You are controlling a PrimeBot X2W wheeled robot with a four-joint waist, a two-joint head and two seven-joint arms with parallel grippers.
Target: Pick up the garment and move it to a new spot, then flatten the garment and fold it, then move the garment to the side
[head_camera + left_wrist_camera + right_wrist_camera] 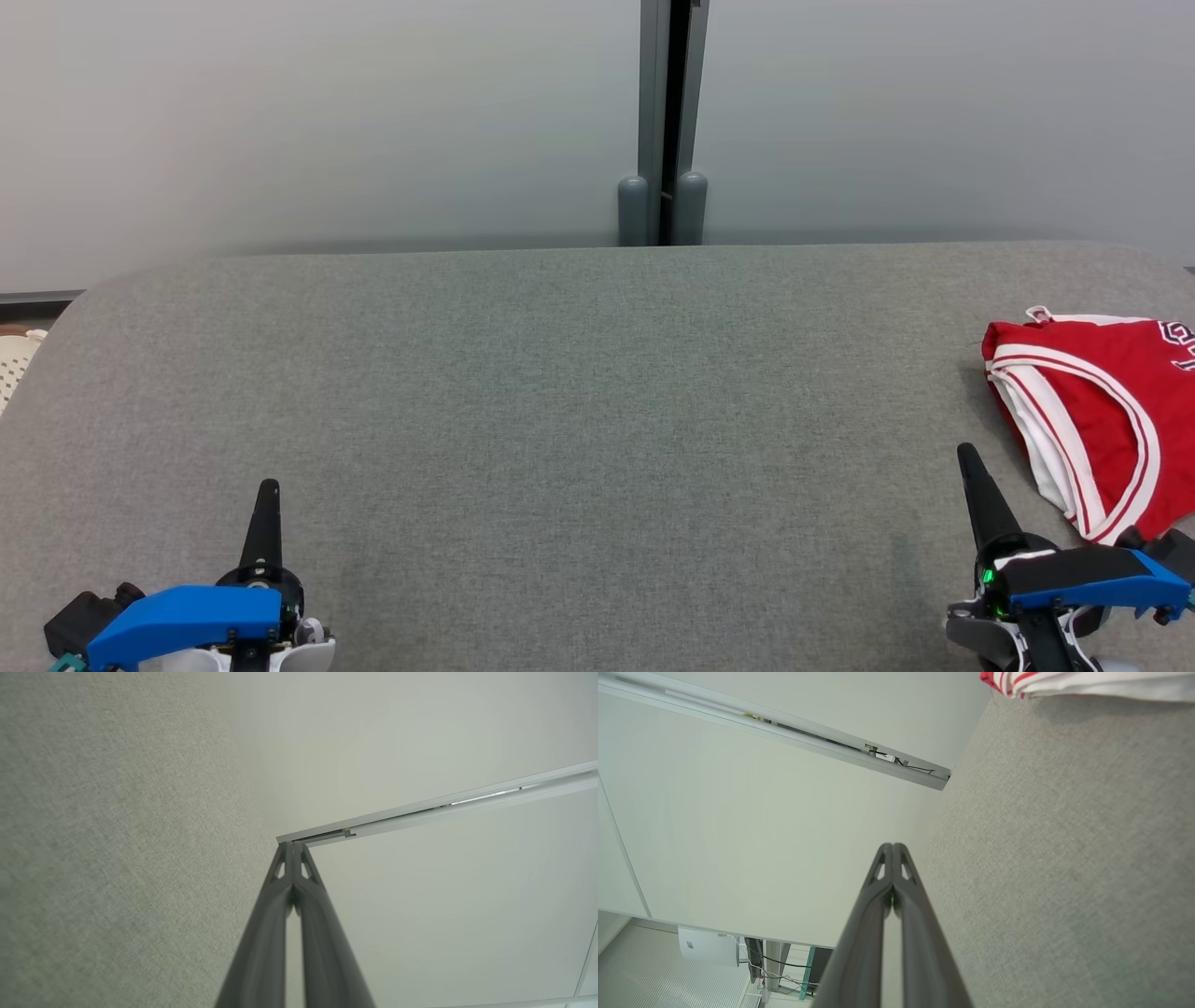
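The garment (1102, 420), a red jersey with white trim, lies folded at the right edge of the grey fabric table (579, 420); its red and white hem (1064, 683) peeks in at the top of the right wrist view. My right gripper (966, 455) hovers shut and empty just left of the garment's near end, apart from it, its tips (893, 847) pressed together. Down at the lower left my left gripper (269, 485) is also shut and empty, far from the garment, with the tips (294, 844) closed in its wrist view.
A pale wall with a grey vertical post (665, 121) rises behind the table's far edge. A perforated cream object (17, 359) sits off the table's left edge. In the right wrist view, a white box and cables (710, 947) show past the wall's edge.
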